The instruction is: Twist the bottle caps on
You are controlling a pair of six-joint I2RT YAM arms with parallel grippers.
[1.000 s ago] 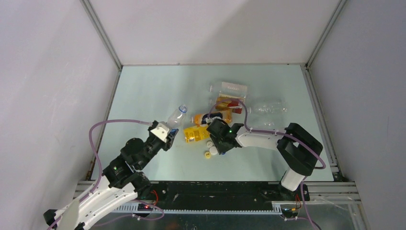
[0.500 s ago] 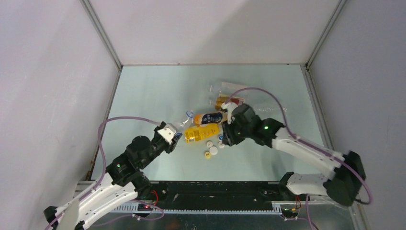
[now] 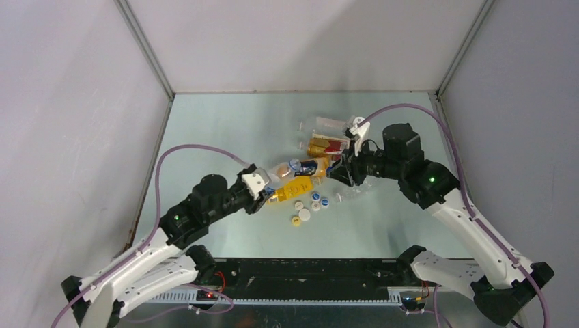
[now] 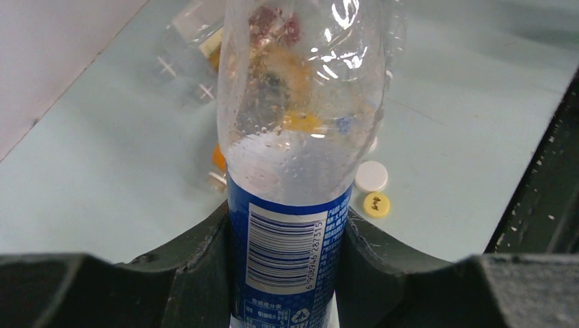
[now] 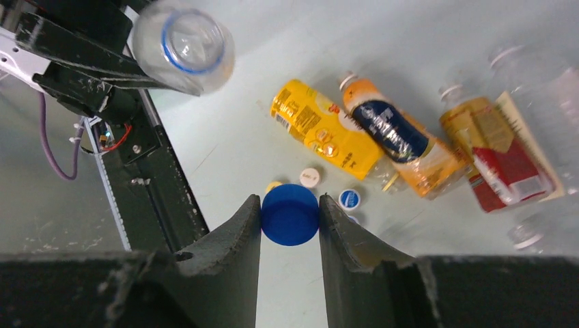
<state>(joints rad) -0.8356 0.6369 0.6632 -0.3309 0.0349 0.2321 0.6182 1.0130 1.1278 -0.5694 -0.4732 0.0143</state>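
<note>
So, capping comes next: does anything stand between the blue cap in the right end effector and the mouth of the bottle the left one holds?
Nothing visible does. From the right wrist, only air lies between the blue cap and the open mouth of the clear bottle.

A clear plastic bottle [image 4: 300, 137] with a blue barcode label fills the centre, clamped between the dark jaws of the left gripper [image 4: 287, 225]. On the pale green table [image 4: 102, 157] beyond, right of the bottle, a white cap [image 4: 371, 176] and a yellow cap [image 4: 376, 203] lie close together. A second clear bottle [image 4: 194, 41] lies blurred at upper left.
</note>
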